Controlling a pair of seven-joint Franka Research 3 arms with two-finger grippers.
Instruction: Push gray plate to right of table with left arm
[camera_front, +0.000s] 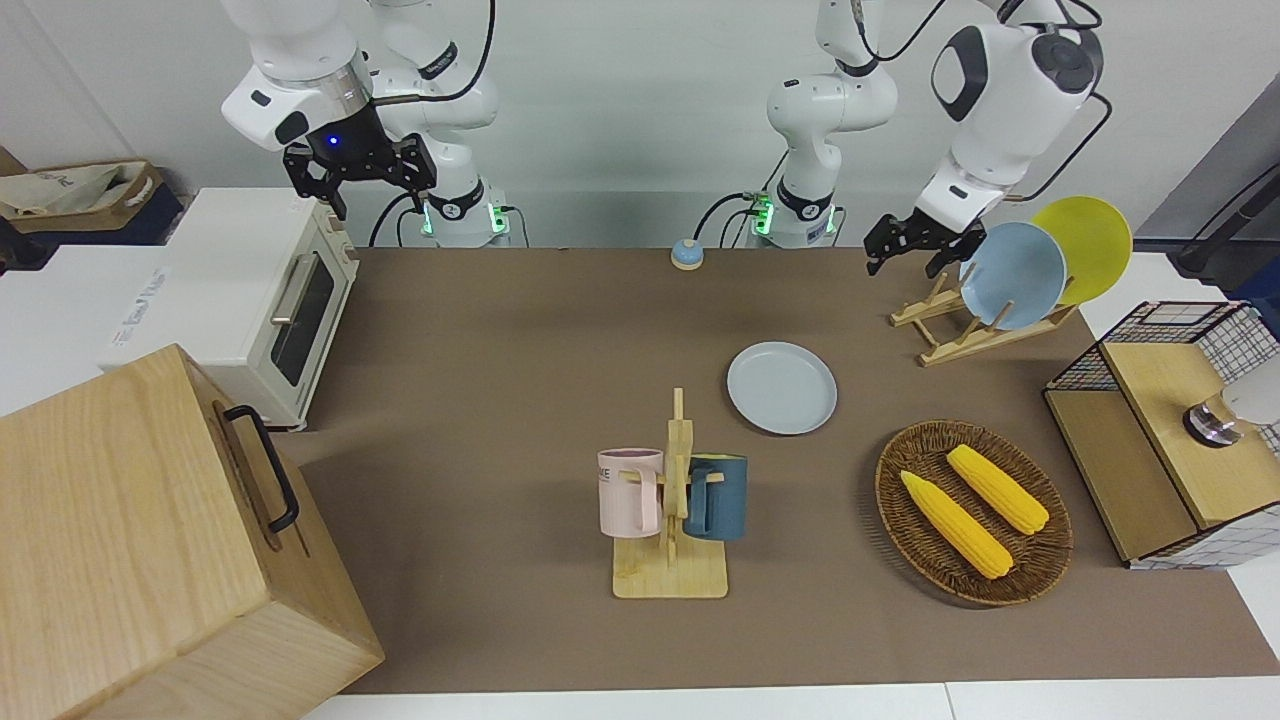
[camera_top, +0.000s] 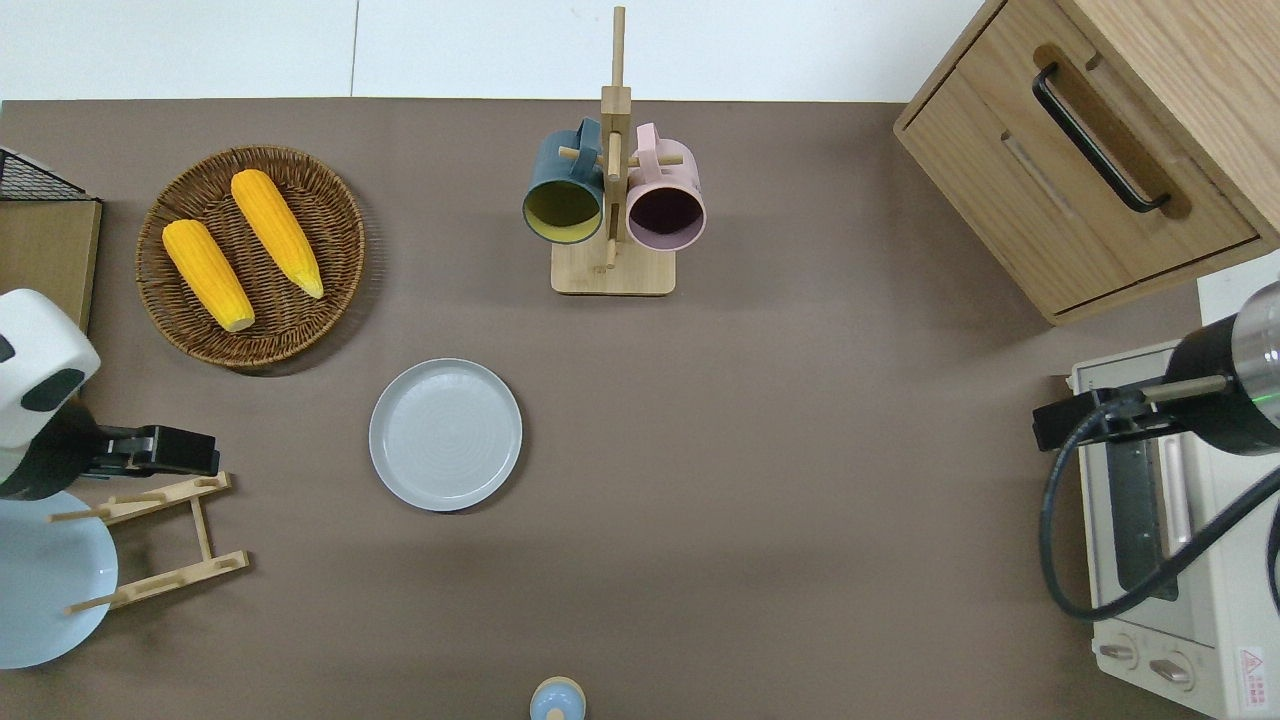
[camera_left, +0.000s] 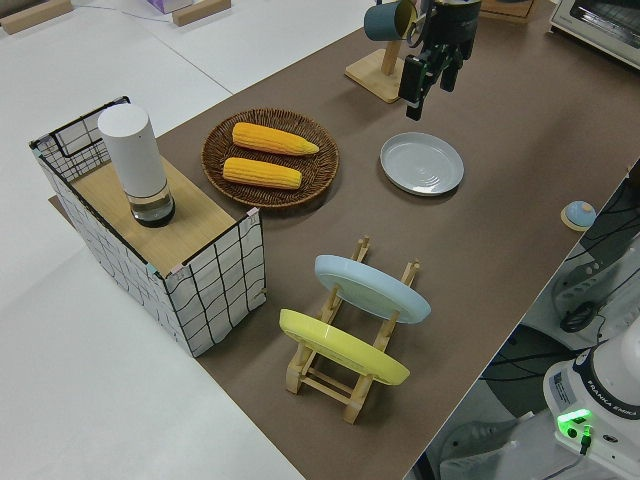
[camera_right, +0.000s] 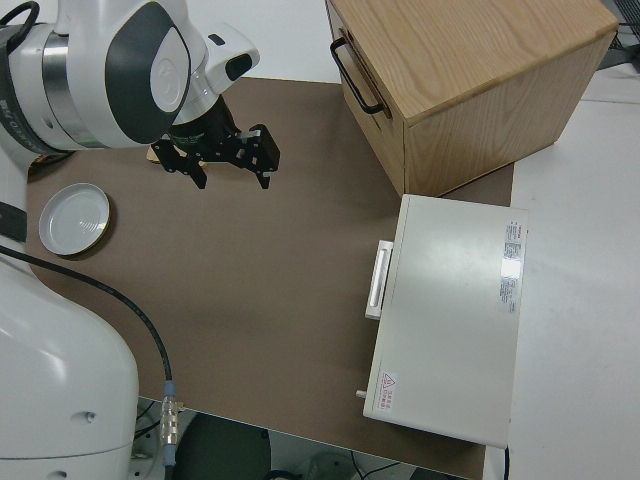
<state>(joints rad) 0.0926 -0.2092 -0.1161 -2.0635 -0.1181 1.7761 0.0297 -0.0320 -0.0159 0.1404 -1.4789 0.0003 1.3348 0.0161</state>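
The gray plate (camera_top: 445, 435) lies flat on the brown table (camera_top: 800, 450), near its middle; it also shows in the front view (camera_front: 782, 388) and the left side view (camera_left: 422, 164). My left gripper (camera_top: 205, 452) hangs in the air, open and empty. It is over the table by the wooden plate rack (camera_top: 160, 540), toward the left arm's end from the gray plate and apart from it. It also shows in the front view (camera_front: 905, 255) and the left side view (camera_left: 428, 85). My right gripper (camera_front: 360, 175) is parked and open.
A wicker basket (camera_top: 345, 235) with two corn cobs lies farther from the robots than the left gripper. The rack holds a sky-blue plate (camera_front: 1012, 275) and a yellow plate (camera_front: 1095, 245). A mug tree (camera_top: 612, 200), a wooden cabinet (camera_top: 1090, 150), a toaster oven (camera_top: 1170, 560) and a bell (camera_top: 557, 700) also stand here.
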